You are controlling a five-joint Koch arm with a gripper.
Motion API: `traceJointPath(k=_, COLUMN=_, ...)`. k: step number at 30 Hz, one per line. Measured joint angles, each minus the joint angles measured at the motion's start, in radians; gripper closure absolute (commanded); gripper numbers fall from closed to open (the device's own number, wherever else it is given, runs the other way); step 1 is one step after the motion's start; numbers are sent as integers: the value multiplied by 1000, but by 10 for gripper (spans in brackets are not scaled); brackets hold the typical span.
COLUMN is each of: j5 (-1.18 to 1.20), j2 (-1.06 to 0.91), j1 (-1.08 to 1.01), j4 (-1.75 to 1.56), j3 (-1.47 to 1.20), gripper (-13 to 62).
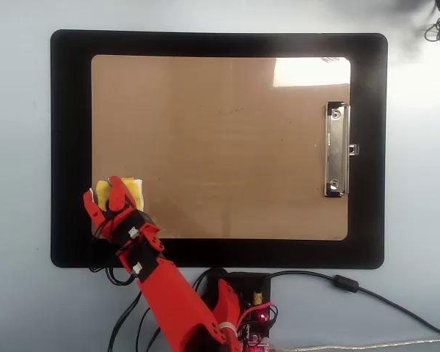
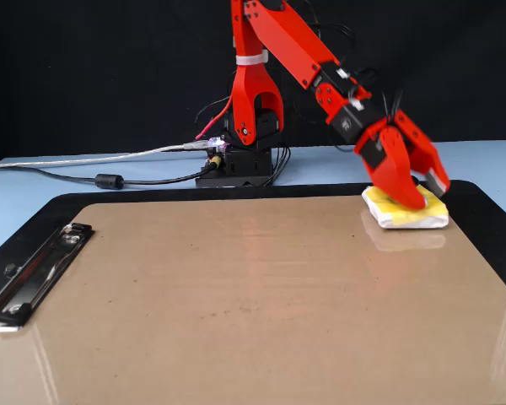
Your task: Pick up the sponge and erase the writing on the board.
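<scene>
The yellow sponge (image 1: 136,192) with a white edge lies on the near-left corner of the light-brown board (image 1: 220,147) in the overhead view. In the fixed view the sponge (image 2: 405,218) sits at the far right of the board (image 2: 236,295). My red gripper (image 1: 108,192) reaches down onto the sponge, with a jaw on either side of its middle. The black knob is hidden between the jaws. In the fixed view the gripper (image 2: 417,198) presses on the sponge's top. No black writing shows on the board; only faint smudges remain.
The board lies on a larger black mat (image 1: 70,110) on a pale blue table. The silver clip (image 1: 336,150) is at the board's right end in the overhead view and shows at the left in the fixed view (image 2: 34,266). The arm's base (image 2: 244,160) and cables (image 2: 110,180) sit behind the mat.
</scene>
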State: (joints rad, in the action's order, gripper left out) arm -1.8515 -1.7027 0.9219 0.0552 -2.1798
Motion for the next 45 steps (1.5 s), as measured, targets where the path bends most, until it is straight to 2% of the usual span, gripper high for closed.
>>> traceJointPath(k=4, j5=0, j2=-129, j1=-2, j4=164, j3=11, gripper=164)
traceJointPath(k=10, j5=-3, j2=-374, j1=-54, j4=842, j3=308, gripper=162)
traceJointPath(k=11, j5=-5, j2=-387, j1=-114, j4=1023, j3=376, gripper=161)
traceJointPath(k=14, j5=2, j2=-387, j1=-268, j4=1304, j3=422, gripper=161)
traceJointPath(k=16, j5=29, j2=-388, j1=-446, j4=1460, j3=414, gripper=161)
traceJointPath(k=22, j5=109, j2=-439, j1=-667, j4=1519, j3=114, gripper=160)
traceJointPath(k=27, j5=117, j2=-598, j1=-698, j4=1543, j3=-83, gripper=153)
traceJointPath(k=31, j5=121, j2=-600, j1=-710, j4=1537, j3=-193, gripper=154)
traceJointPath(k=45, j5=126, j2=-600, j1=-828, j4=1514, j3=-253, gripper=155)
